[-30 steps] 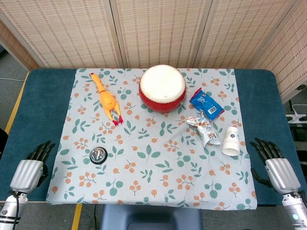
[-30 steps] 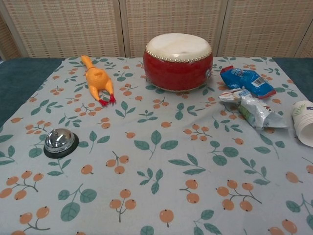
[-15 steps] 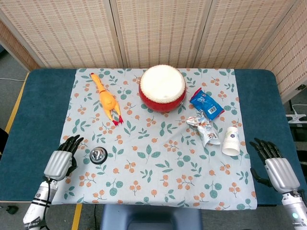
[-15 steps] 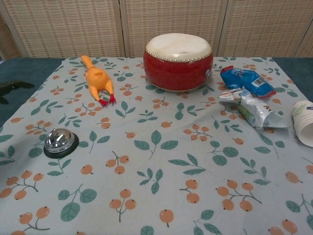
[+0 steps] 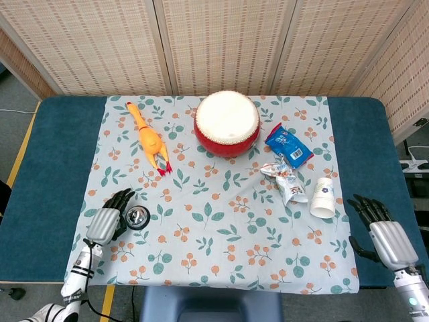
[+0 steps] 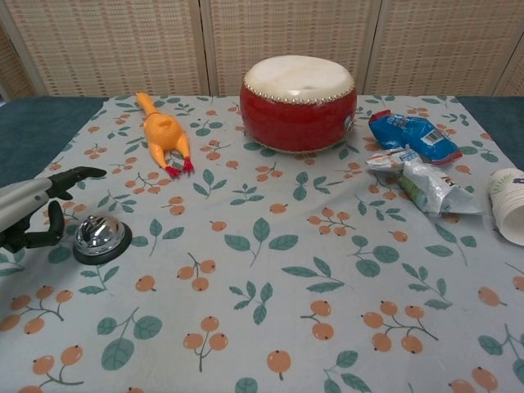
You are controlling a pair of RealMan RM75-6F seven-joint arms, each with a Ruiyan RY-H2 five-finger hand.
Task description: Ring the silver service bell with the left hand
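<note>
The silver service bell (image 5: 137,217) (image 6: 99,237), a shiny dome on a black base, sits on the floral cloth near the front left. My left hand (image 5: 107,221) (image 6: 33,210) hovers just left of the bell, fingers spread and empty, its fingertips (image 6: 88,173) reaching past the bell's far side without touching the dome. My right hand (image 5: 385,236) is held open above the blue table at the front right, far from the bell.
A yellow rubber chicken (image 5: 149,139) lies at the back left. A red drum (image 5: 227,123) stands at the back middle. A blue snack bag (image 5: 289,145), a crumpled wrapper (image 5: 285,180) and a paper cup (image 5: 323,197) lie on the right side.
My left hand has moved right from the blue table edge onto the cloth, coming up beside the bell. The right hand has stayed put.
</note>
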